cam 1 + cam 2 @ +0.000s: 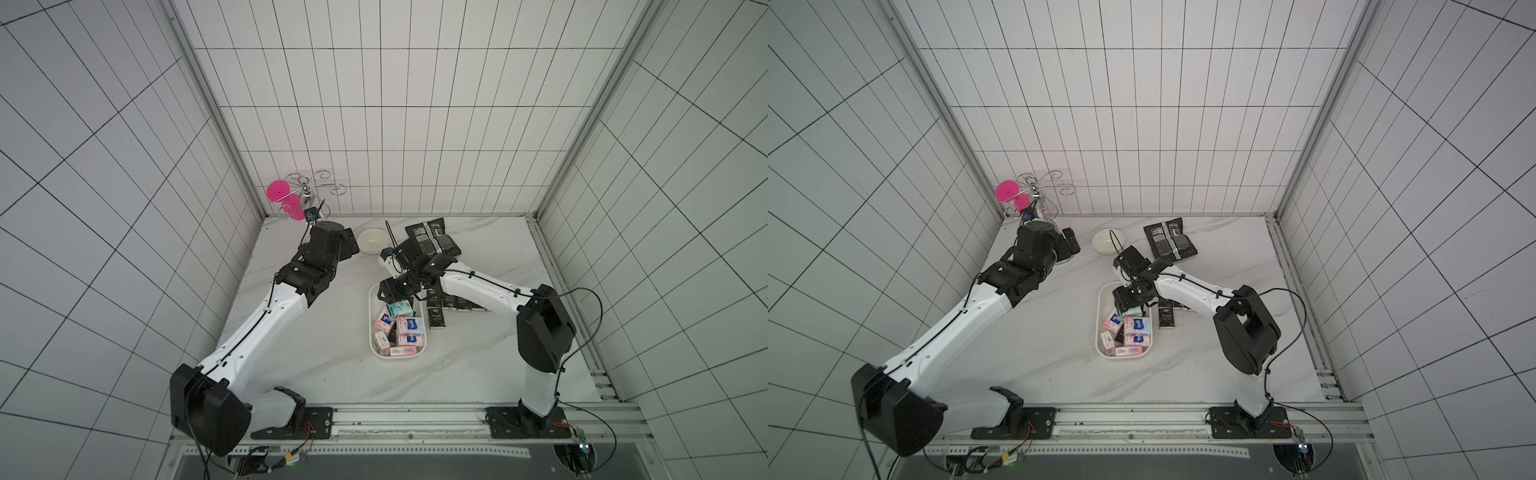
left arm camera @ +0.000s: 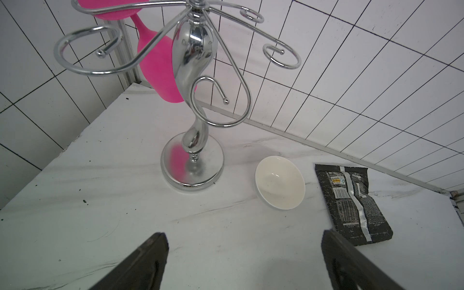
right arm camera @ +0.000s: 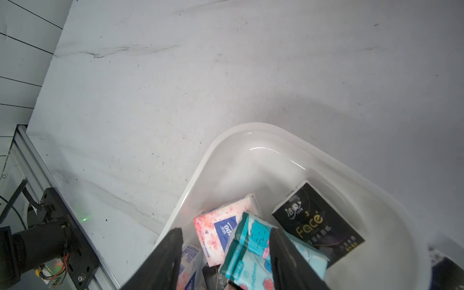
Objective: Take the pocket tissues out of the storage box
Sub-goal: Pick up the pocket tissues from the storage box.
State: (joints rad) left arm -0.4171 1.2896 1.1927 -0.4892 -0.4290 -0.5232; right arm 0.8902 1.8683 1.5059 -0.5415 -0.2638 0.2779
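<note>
Chrome swirly glass rack [image 2: 191, 51] in the back corner, pink glass [image 2: 157, 75] hanging upside down on it. Small white bowl [image 2: 280, 182] near its base, then a black foil pouch [image 2: 351, 203], silver strip up.

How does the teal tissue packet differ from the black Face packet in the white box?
Colour: the teal packet is teal and light blue; the black packet is dark with gold Face lettering.
Position: the teal packet sits between the open fingers of the right gripper; the black packet lies outside them, nearer the wall of the storage box.
Both are small soft packets inside the box.
</note>
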